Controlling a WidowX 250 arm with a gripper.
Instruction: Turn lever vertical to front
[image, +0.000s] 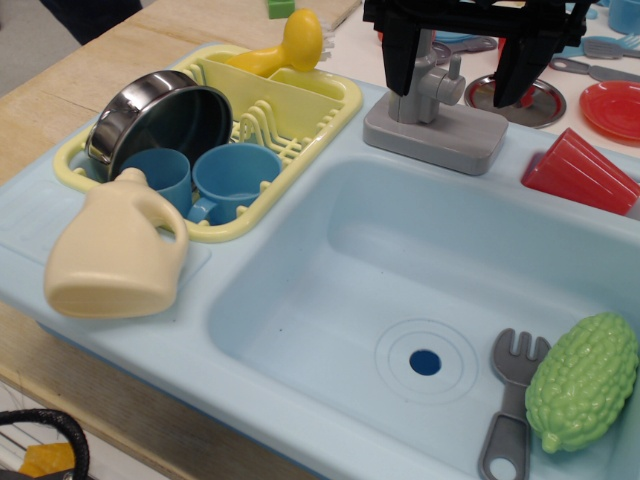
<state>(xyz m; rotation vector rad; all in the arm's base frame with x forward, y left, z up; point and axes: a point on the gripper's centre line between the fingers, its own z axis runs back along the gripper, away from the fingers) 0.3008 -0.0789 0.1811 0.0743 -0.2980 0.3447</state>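
Near edge: fork (510, 405) and green corn (583, 381) lie in the sink (330, 300), bottom right, touching or nearly so. Cream jug (115, 250) on its side on the left ledge. Behind it the yellow rack (300, 130) holds two blue cups (205, 180) and a steel pot (160, 115). Red cup (578, 172) tipped over at right.

Far side: tap (432, 95) on its grey base. Lever (457, 72) is the stub on the column's right side, angled up.

Gripper (460, 60) sits over the tap, fingers wide apart, left one against or just left of the column, right one well clear of the lever. Holding nothing.

Step, as I read it: approach done, contact not yet made. Next move needs a finger brought against the lever, then a sweep toward the sink front. Short stub, so it could slip off; keep contact low and near its tip.
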